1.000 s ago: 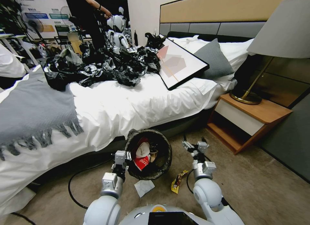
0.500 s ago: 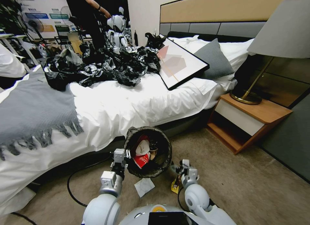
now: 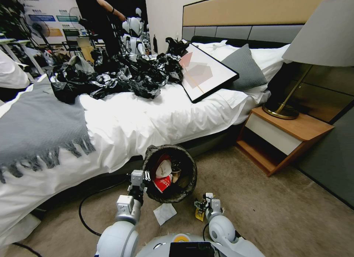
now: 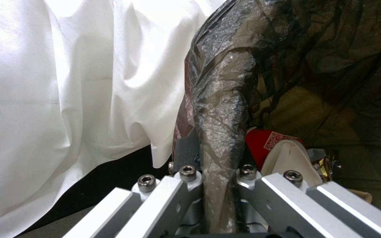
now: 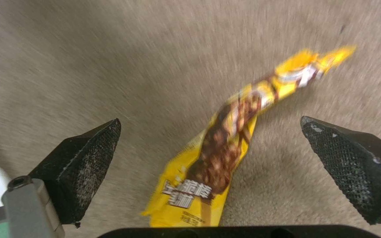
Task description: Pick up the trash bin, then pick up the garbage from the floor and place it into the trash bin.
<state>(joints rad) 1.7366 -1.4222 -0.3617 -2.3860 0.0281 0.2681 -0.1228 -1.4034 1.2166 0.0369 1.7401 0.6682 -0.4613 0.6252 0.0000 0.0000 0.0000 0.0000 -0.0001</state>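
Observation:
The trash bin (image 3: 184, 188), a round bucket lined with a crinkled dark bag, hangs tilted beside the bed with red and white wrappers (image 3: 162, 181) inside. My left gripper (image 3: 142, 178) is shut on its near rim; the left wrist view shows the bag-covered rim (image 4: 220, 109) pinched between the fingers, with a red wrapper (image 4: 268, 143) just behind. My right gripper (image 3: 203, 205) is low over the carpet, open, straddling a yellow-brown wrapper (image 5: 226, 145) without touching it; the black pads (image 5: 82, 162) stand on either side. A white paper (image 3: 164, 213) lies on the floor near the bin.
The white bed (image 3: 147, 124) with a heap of black bags (image 3: 118, 78) and a framed picture (image 3: 204, 74) rises right behind the bin. A wooden nightstand (image 3: 284, 139) with a lamp stands to the right. A black cable (image 3: 83, 212) loops on the carpet at left; bare carpet (image 3: 287, 212) lies to the right.
My right arm has dropped and pulled back from beside the bin down to the yellow wrapper on the floor. The left gripper and the bin have barely moved.

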